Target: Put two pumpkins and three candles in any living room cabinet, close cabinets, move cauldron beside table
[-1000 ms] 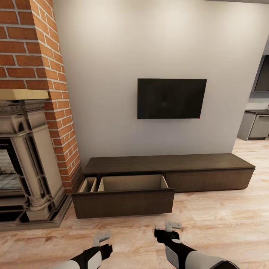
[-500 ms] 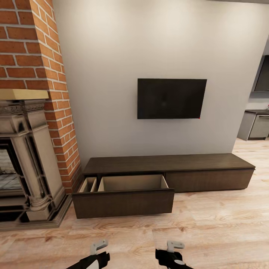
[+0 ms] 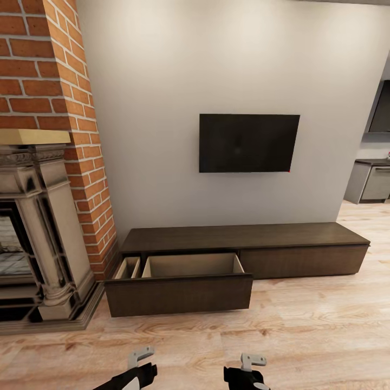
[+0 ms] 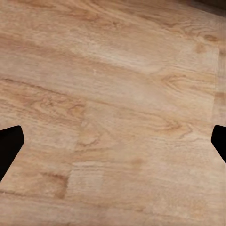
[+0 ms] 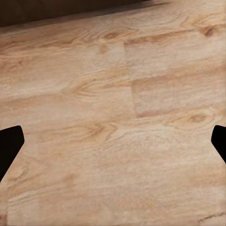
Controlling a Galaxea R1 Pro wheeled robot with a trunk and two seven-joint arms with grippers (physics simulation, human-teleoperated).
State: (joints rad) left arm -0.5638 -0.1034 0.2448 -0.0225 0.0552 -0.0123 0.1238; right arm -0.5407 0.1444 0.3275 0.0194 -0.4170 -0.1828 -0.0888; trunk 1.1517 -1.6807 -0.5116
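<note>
The long dark-brown cabinet (image 3: 244, 252) sits against the grey wall under the black TV (image 3: 249, 143), and its left drawer (image 3: 181, 284) is pulled out, showing 2 pale beige compartments, a narrow one at the left and a wide one beside it; as far as the shallow angle allows, both look empty, though their floors are partly hidden by the drawer front. The right drawer front sits flush. The left gripper (image 3: 140, 364) and right gripper (image 3: 250, 366) hang low at the bottom edge of the head view, both apart from the drawer, and each wrist camera looks down on bare plank floor (image 3: 303, 330) between 2 dark fingertips set wide at the picture's sides, so both tools are spread and carry nothing. The step in hand appears to be going off to fetch the pumpkins and candles, so the drawer is best left open to receive them. On return, approach square to the wide compartment, and lower each item inside before releasing. The stone fireplace surround (image 3: 40, 238) and the red brick chimney (image 3: 65, 108) crowd the drawer's left end, so the base should keep right of the hearth step. A kitchen counter (image 3: 374, 181) shows past the wall's right edge.
</note>
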